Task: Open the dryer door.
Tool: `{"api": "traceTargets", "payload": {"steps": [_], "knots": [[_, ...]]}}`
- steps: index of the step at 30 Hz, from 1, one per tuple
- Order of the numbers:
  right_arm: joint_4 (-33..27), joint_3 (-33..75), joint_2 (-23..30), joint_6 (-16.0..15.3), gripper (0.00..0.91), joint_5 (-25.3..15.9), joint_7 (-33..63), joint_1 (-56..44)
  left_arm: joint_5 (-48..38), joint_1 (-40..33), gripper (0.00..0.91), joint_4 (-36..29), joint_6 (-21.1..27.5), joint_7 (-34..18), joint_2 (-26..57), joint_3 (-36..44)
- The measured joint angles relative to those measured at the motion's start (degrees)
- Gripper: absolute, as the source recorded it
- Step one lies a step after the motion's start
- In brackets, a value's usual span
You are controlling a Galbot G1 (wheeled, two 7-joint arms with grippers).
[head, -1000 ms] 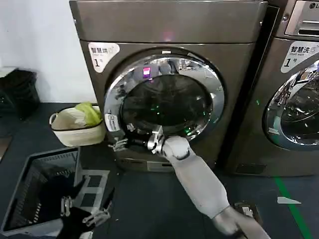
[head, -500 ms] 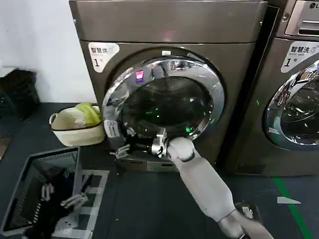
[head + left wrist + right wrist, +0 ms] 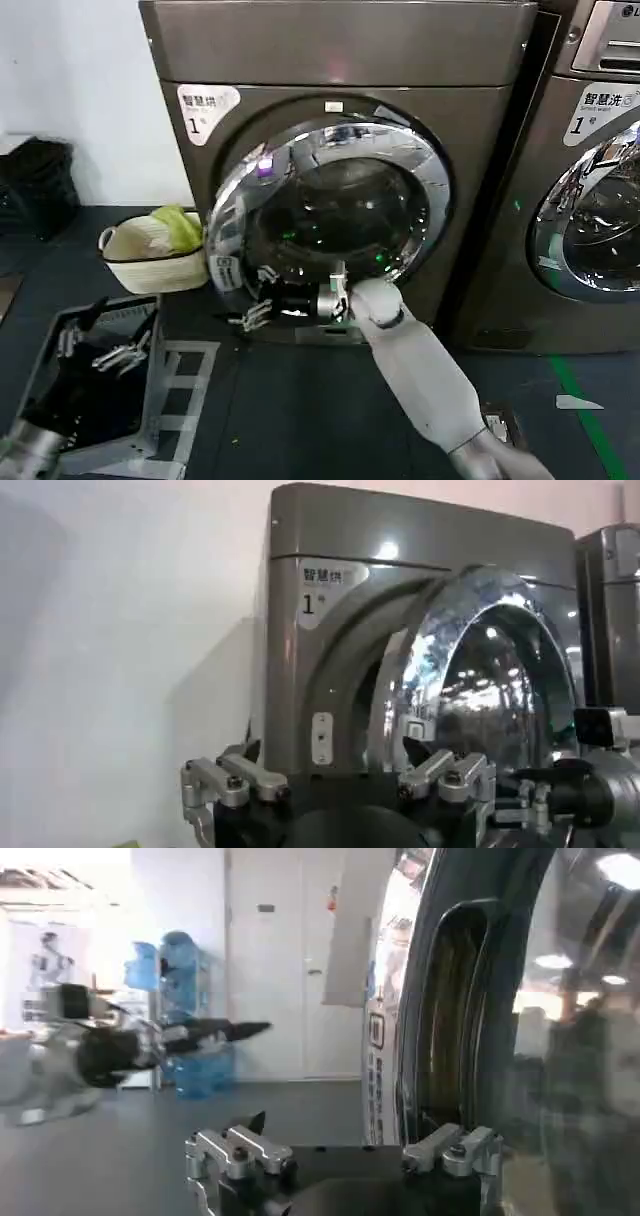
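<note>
Head view
Dryer (image 3: 340, 60): bronze-grey front-loader against a white wall, a white "1" sticker (image 3: 207, 108) at its upper left.
Door (image 3: 330, 215): chrome ring around dark glass, swung a little out from the port on its left side, hinged on the right.
Right pincer (image 3: 252, 312): at the door's lower left rim, its arm reaching up from the lower right; fingers spread apart, nothing held between them.
Left pincer (image 3: 100, 345): low at the left over a grey crate (image 3: 160, 400) on the floor, well apart from the dryer; fingers parted, holding nothing.
Basket (image 3: 155, 265): white, on the floor just left of the dryer, with green cloth inside.
Second machine (image 3: 590, 200): at the right edge, beside the dryer.

Left wrist view
Left pincer (image 3: 338, 780): both fingers wide apart, empty.
Dryer (image 3: 330, 670): ahead, the door (image 3: 480, 690) standing ajar from its front.
Right pincer (image 3: 530, 780): dark, at the door's lower rim.

Right wrist view
Right pincer (image 3: 340, 1148): fingers apart, one just beside the door's edge.
Door (image 3: 480, 1008): close alongside, dark inner rim and glass.
Left pincer (image 3: 215, 1031): far off over the floor.
</note>
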Motion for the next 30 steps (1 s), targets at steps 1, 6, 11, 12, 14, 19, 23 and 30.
{"api": "traceTargets", "payload": {"steps": [1,6,11,12,14,19,23,30], "knots": [[0.17,0.05,-0.14,0.24,0.907,0.07,-0.37,-0.15,-0.68,-0.38,0.907,0.45,0.38,0.02,0.44,0.13],[0.86,0.33,-0.8,1.25,0.907,0.21,-1.83,-0.75,-2.61,-2.22,0.907,3.13,1.41,-0.11,2.55,0.4],[1.55,0.63,-1.47,2.01,0.907,0.36,-3.87,-1.21,-5.57,-4.24,0.907,6.39,2.32,-0.07,4.95,0.89],[1.63,0.7,-1.57,2.07,0.907,0.43,-4.26,-1.27,-6.16,-4.81,0.907,7.09,2.65,-0.1,5.56,1.08],[1.64,1.01,-1.76,2.19,0.907,0.53,-5.28,-1.39,-7.16,-5.89,0.907,8.45,2.89,-0.2,6.78,1.6],[0.85,2.17,-2.07,2.05,0.907,1.64,-9.32,-1.99,-9.59,-9.09,0.907,11.97,5.75,0.62,9.98,3.22],[0.79,2.49,-2.58,1.94,0.907,1.41,-12.78,-2.36,-11.25,-11.42,0.907,14.44,6.94,1.18,12.01,4.47],[1.32,3.1,-3.04,1.8,0.907,0.37,-18.26,-2.86,-11.98,-14.96,0.907,17.09,6.6,1.42,14.1,6.83]]}}
